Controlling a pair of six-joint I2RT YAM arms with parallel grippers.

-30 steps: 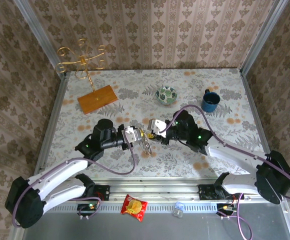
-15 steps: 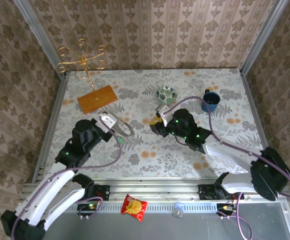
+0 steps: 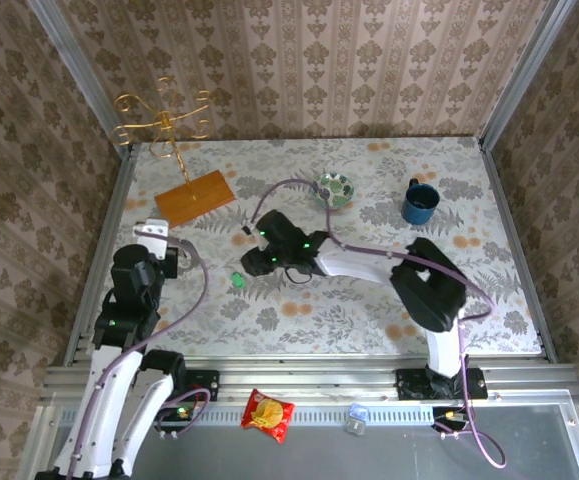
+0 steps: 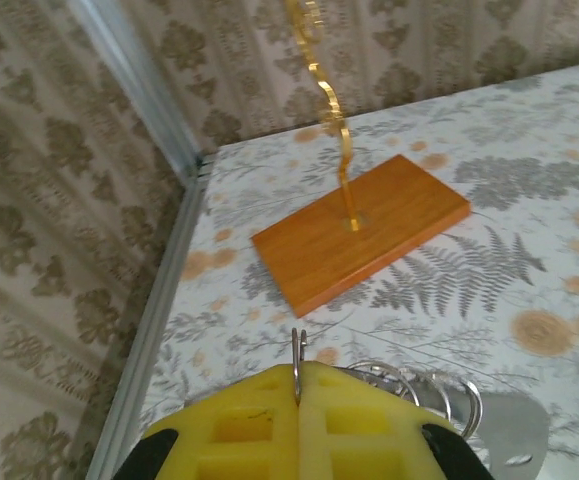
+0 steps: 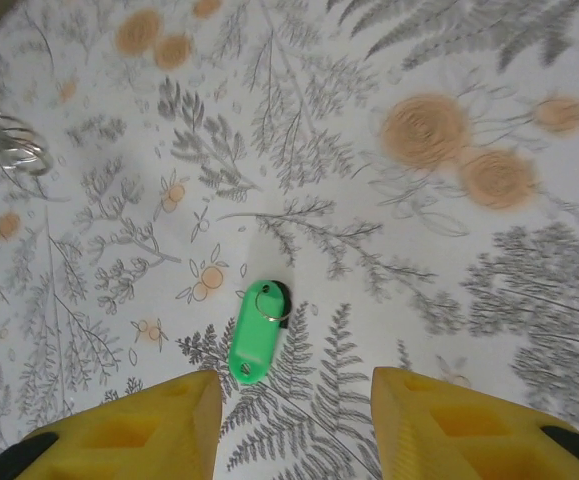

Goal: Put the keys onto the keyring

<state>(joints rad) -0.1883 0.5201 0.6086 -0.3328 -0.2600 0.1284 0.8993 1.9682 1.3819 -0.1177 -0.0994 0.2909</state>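
1 green key [image 5: 253,347] under spread R fingers [image 5: 149,425]; L fingers [image 4: 239,430] pinch keyring [image 4: 297,352].

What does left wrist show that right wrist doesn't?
Left wrist: the gold wire stand on its wooden base, the corner frame post, wallpaper, and the left pincer shut on a thin loop of the wire keyring, with silvery coils beside the fingers. Right wrist: the green key lying flat, just ahead of the gap of the open right pincer, not touched by it. Both: the floral table cover and yellow pincer fingers along the bottom edge.
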